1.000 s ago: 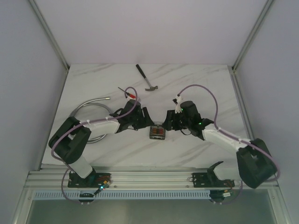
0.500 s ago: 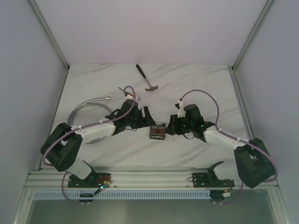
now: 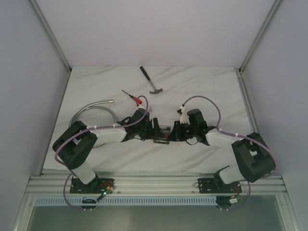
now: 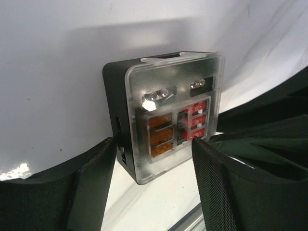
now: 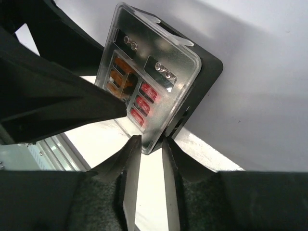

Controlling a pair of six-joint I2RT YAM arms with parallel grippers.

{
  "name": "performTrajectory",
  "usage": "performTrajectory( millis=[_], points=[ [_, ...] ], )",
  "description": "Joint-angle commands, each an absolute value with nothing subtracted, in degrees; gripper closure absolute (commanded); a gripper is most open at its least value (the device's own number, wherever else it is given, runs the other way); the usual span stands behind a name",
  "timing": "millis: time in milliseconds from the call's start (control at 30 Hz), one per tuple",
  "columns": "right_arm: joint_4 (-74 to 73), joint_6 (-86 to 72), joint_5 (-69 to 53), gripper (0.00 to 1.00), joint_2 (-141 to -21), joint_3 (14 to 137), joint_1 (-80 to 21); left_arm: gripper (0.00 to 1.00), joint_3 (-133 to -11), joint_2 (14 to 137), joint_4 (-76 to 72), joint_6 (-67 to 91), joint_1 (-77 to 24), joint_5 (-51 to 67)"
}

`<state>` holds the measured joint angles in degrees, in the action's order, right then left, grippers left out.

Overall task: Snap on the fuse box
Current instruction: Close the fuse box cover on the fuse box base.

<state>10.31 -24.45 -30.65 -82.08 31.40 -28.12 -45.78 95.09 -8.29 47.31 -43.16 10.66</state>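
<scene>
Black fuse box (image 4: 163, 120) — just one, six fuses (image 4: 193, 120) — sits inside the spread left tool (image 4: 151, 156), right tool (image 5: 149, 144) pinching its corner.

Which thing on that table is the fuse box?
On the white marble table, look at the middle, where the left hand and right hand meet. The fuse box sits between them: a small black square box with a clear cover and rows of red and orange fuses, unlike the hammer and screwdriver farther back.
</scene>
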Motion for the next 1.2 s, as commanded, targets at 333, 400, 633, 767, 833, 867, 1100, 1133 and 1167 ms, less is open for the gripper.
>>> performTrajectory(
  millis=[333, 400, 633, 767, 833, 867, 1100, 1133, 1167],
  points=[
    [1.3, -22.7, -25.1, 0.84, -93.9, 31.6, -28.3, 0.31, -45.2, 98.1, -12.2, 49.5, -43.5, 12.6],
    [-0.5, -22.4, -24.0, 0.85, -95.8, 32.6, -28.4, 0.31, -45.1, 98.2, -12.3, 49.5, -43.0, 12.4],
    [1.3, -23.6, -25.5, 0.67, -85.4, 34.6, -29.2, 0.3, -46.6, 98.8, -10.5, 46.7, -39.3, 11.3],
    [2.8, -25.5, -21.4, 0.55, -78.8, 36.8, -27.4, 0.26, -49.3, 98.0, -8.0, 44.0, -38.9, 10.7],
    [5.5, -27.4, -21.7, 0.52, -77.6, 36.8, -26.0, 0.24, -50.4, 97.3, -7.2, 43.2, -39.0, 10.5],
    [7.0, -28.2, -22.3, 0.52, -77.6, 36.8, -25.3, 0.24, -50.8, 97.1, -7.0, 42.9, -38.9, 10.3],
    [15.3, -31.7, -25.7, 0.58, -82.8, 36.4, -23.3, 0.21, -53.9, 99.1, -4.0, 41.2, -38.9, 10.3],
    [16.1, -31.9, -25.9, 0.6, -83.3, 36.4, -23.3, 0.21, -54.1, 99.4, -3.8, 41.1, -38.9, 10.6],
    [17.0, -32.3, -26.0, 0.61, -83.7, 36.2, -23.3, 0.21, -54.3, 99.7, -3.6, 41.0, -38.9, 10.8]
  ],
)
